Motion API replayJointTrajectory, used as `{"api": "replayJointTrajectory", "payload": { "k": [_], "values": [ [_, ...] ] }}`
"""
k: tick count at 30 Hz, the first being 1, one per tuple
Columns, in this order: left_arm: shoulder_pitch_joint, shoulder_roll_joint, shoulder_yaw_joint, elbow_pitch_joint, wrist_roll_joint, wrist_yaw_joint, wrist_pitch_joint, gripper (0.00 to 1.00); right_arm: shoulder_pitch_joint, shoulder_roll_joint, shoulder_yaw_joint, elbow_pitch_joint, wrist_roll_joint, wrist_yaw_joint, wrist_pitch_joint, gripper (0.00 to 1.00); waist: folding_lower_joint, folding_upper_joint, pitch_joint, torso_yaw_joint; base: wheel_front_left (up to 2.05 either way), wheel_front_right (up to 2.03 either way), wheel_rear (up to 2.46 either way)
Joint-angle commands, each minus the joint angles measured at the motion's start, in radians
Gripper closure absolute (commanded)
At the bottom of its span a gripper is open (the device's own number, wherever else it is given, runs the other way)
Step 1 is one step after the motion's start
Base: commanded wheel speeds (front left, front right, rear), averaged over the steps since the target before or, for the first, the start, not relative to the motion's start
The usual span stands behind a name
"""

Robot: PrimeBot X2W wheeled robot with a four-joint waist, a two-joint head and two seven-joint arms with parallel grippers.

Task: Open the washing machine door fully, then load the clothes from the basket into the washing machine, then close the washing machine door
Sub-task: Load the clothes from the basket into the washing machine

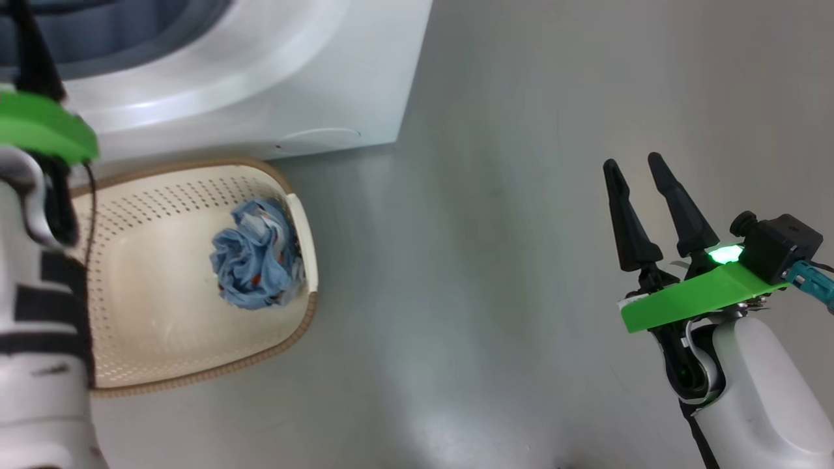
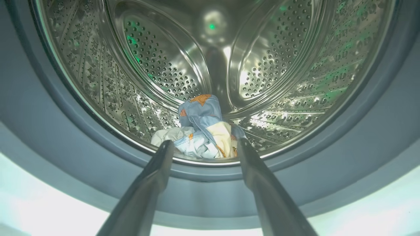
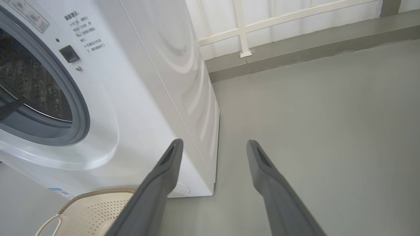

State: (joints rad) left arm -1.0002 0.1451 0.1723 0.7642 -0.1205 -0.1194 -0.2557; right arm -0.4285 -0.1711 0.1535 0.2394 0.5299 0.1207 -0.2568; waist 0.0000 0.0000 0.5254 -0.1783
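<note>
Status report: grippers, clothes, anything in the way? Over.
Left gripper open at drum mouth, empty. Right gripper open over floor. Some clothes in drum, blue bundle in basket. Nothing seen in the way.

A laundry corner, with washing machine [image 3: 147,82], basket [image 1: 150,312] and grey floor [image 1: 508,260]

Grey floor [image 1: 521,273] bearing the washing machine [image 1: 273,85], the basket [image 1: 143,215] just beside it.

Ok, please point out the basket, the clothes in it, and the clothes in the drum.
basket [image 1: 150,306]: head view, bare inner floor.
clothes in basket [image 1: 257,260]: head view, middle of the blue bundle.
clothes in drum [image 2: 200,118]: left wrist view, blue fabric near the top of the pile.
</note>
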Motion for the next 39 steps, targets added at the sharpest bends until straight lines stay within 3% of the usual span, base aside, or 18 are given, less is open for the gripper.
{"api": "replayJointTrajectory", "payload": {
  "k": [1, 14, 39],
  "values": [
    [0.047, 0.032, 0.017, -0.045, 0.004, -0.003, -0.006, 0.00, 0.029, -0.012, 0.020, -0.018, -0.006, 0.010, -0.005, 0.00, 0.0000, 0.0000, -0.027, 0.019, 0.00, 0.00, 0.00],
    [0.301, -0.045, 0.010, -0.196, 0.020, -0.010, -0.006, 0.00, 0.085, -0.047, 0.016, -0.006, -0.009, 0.010, -0.005, 0.00, 0.0000, 0.0000, -0.121, 0.080, 0.00, 0.00, 0.00],
    [0.728, -0.082, -0.037, -0.400, -0.030, -0.011, -0.006, 0.00, 0.209, -0.097, 0.008, 0.025, 0.005, 0.010, -0.005, 0.00, 0.0000, 0.0000, -0.314, 0.129, 0.00, 0.00, 0.00]
  ]
}}
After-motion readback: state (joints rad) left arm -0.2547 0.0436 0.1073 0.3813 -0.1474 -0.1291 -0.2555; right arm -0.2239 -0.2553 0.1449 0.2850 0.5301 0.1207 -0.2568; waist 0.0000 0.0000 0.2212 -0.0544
